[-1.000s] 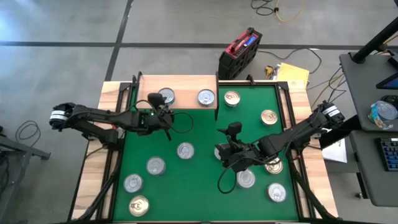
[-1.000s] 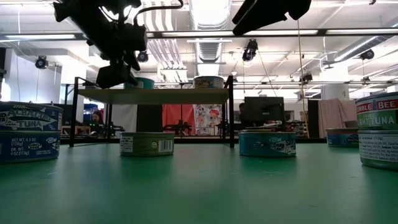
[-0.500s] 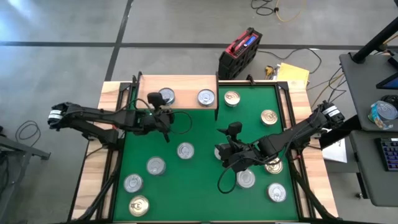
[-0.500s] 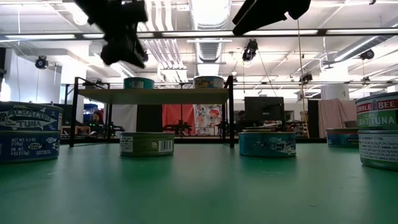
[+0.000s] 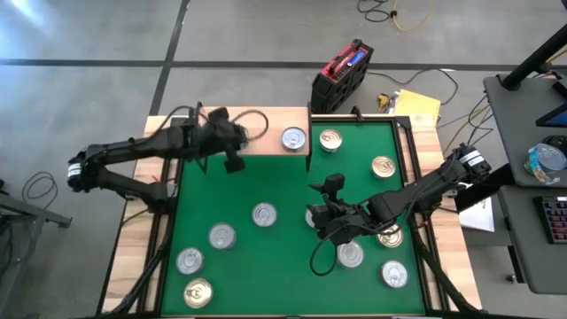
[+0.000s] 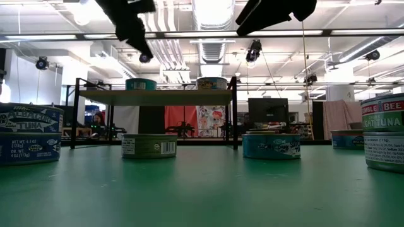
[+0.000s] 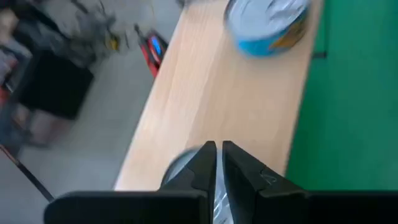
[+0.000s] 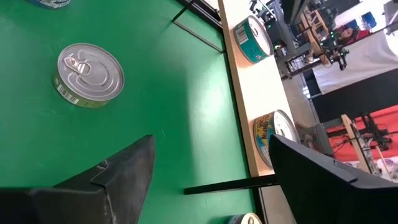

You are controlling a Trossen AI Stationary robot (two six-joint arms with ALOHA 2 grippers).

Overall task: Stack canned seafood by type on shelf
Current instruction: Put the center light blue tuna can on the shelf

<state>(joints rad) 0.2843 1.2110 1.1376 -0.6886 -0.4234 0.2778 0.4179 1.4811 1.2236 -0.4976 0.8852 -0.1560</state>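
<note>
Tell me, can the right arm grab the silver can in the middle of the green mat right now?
Probably yes. The right gripper hangs open near that silver can, and only bare green mat lies between them.

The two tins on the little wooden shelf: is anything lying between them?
No. In the low view the teal-sided tin and the other tin stand apart on the shelf, with only bare board between them.

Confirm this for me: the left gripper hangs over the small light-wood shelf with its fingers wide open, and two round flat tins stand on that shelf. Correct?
Not quite. The left gripper is shut, its fingers pressed together, as the left wrist view shows. The rest holds: it hangs over the small light-wood shelf, where a teal-sided round flat tin and a second round flat tin stand.
</note>
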